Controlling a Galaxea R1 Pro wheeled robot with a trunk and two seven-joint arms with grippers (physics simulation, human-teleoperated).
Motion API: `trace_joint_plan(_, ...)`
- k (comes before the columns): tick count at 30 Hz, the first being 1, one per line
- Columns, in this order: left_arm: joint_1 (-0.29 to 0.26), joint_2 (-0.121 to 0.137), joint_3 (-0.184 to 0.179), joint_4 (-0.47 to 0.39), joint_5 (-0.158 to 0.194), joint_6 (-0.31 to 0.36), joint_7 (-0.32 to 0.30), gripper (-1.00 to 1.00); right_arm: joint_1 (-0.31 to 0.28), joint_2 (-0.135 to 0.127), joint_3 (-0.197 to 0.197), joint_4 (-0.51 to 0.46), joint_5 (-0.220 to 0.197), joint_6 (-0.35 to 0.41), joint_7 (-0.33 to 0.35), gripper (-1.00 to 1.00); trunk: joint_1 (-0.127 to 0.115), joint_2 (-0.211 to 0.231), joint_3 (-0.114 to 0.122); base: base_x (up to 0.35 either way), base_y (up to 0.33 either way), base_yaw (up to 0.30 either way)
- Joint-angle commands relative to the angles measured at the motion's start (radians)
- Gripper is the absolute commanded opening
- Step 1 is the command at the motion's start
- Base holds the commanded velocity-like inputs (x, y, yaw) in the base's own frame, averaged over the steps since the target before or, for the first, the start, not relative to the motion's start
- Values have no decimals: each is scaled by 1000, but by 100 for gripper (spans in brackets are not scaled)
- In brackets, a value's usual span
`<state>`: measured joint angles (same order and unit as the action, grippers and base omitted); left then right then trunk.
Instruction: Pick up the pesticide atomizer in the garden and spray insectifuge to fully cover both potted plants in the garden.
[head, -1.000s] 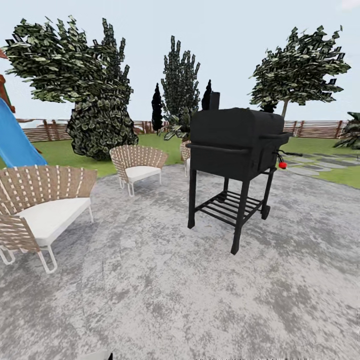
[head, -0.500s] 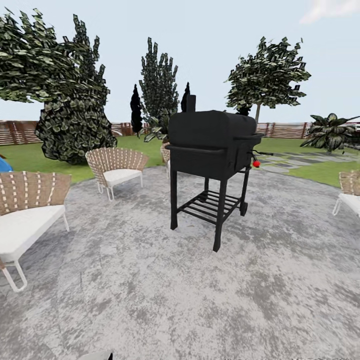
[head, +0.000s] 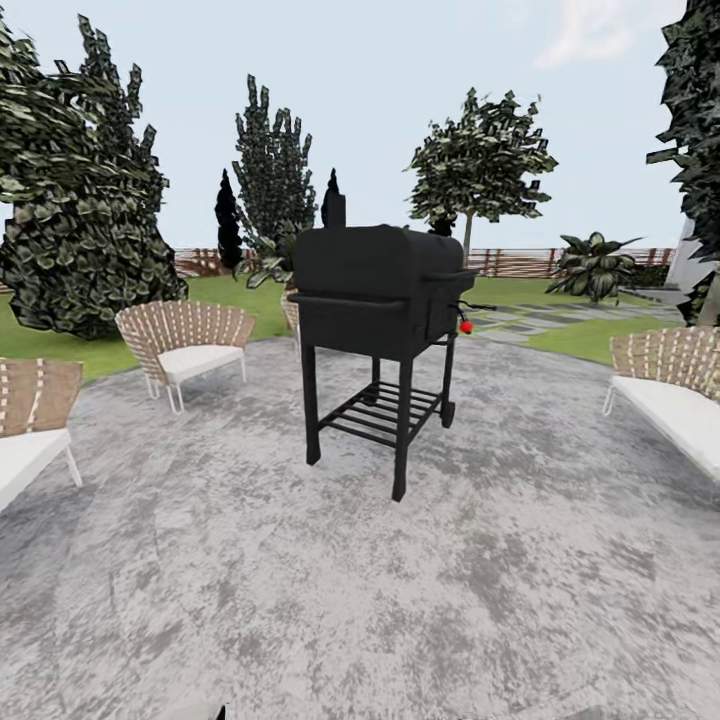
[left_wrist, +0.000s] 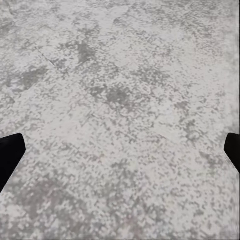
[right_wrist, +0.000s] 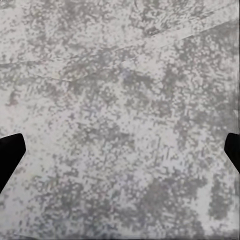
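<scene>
The head camera has swung right: the black grill (head: 378, 300) now sits at centre, a bench (head: 672, 392) enters at 3 o'clock. The search goes on; no sprayer spotted. Both the left gripper (left_wrist: 120, 150) and the right gripper (right_wrist: 120, 150) hang wide apart above the patio (head: 300, 590).

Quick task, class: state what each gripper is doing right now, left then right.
Left gripper: open, holding nothing, above the grey patio.
Right gripper: open, holding nothing, above the same patio.
</scene>
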<state>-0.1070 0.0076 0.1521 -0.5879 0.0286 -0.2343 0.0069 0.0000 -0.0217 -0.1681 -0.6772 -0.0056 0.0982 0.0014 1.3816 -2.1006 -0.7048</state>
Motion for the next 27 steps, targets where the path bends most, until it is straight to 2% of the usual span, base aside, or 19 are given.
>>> trace_joint_plan(1,0,0,0,0,3,-3,1,100,0,0,-1,-2,-1,6,0,100,0,0,0,0,0,-265)
trace_joint_plan(23,0,2,0,0,3,-3,1,100,0,0,-1,-2,-1,6,0,100,0,0,14,0,0,-264)
trace_joint_plan(27,0,2,0,0,3,-3,1,100,0,0,-1,-2,-1,6,0,100,0,0,16,0,0,-147)
